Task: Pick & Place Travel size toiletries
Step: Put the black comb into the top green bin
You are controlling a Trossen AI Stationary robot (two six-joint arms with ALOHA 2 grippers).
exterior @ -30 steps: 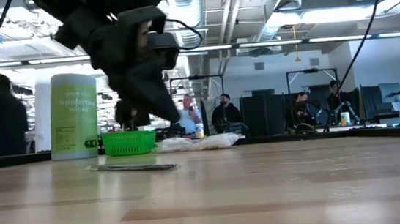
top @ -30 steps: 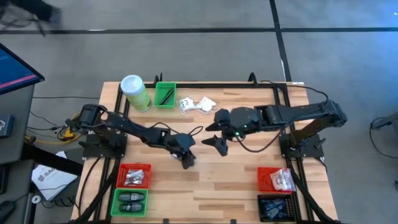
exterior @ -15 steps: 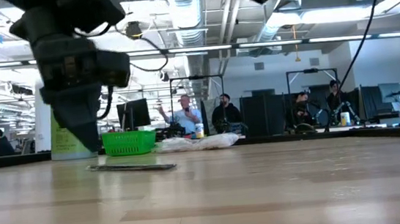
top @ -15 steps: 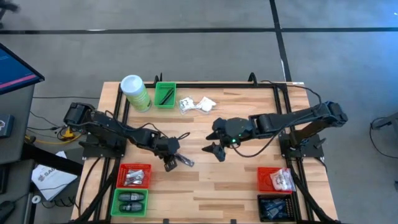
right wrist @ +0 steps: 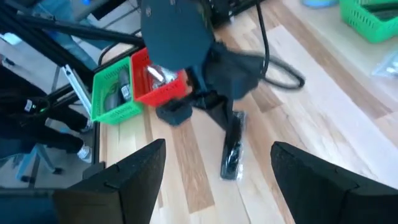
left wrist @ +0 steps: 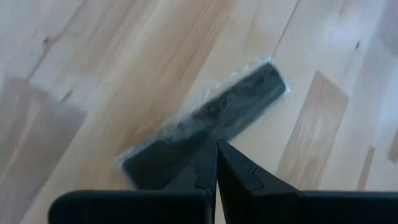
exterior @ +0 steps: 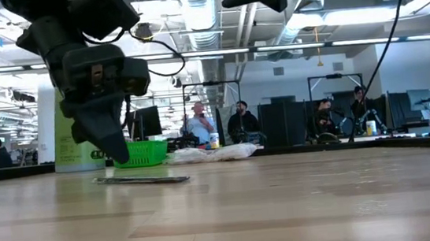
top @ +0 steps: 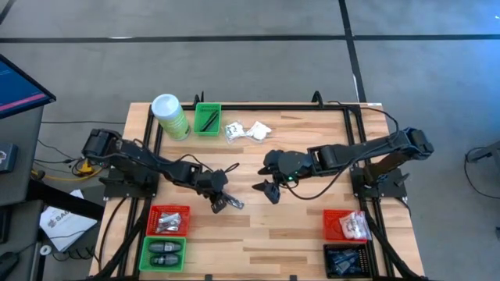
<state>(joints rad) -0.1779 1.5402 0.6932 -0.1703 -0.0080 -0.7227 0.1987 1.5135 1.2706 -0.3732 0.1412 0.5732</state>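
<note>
While the left gripper (top: 219, 204) hangs low over the front-left part of the table (top: 289, 226), its fingers (left wrist: 233, 168) are pressed together with nothing between them, the tips poised right above a flat dark packet (left wrist: 205, 127) that lies in clear wrap on the bare wood (actual contact cannot be confirmed). In the high view this packet (top: 232, 203) sits just beside the gripper, near the red bin (top: 169, 220) and the green bin (top: 162, 253) at the front-left corner. To do this step well, the fingers would need to part before any descent, straddle the packet across its narrow width rather than its length, and close near its middle so the slippery wrap does not slide out; a flat item against the board calls for a low, square approach. Further in, the right gripper (top: 267, 189) hovers near the table centre with its fingers spread wide and empty, facing the left arm. Beyond it, white sachets (top: 246, 130) lie loose near the back edge, beside a small green bin (top: 207, 119) and a tall green canister (top: 169, 116). At the front-right corner stand another red bin (top: 346, 225) and a black bin (top: 346, 260).
</note>
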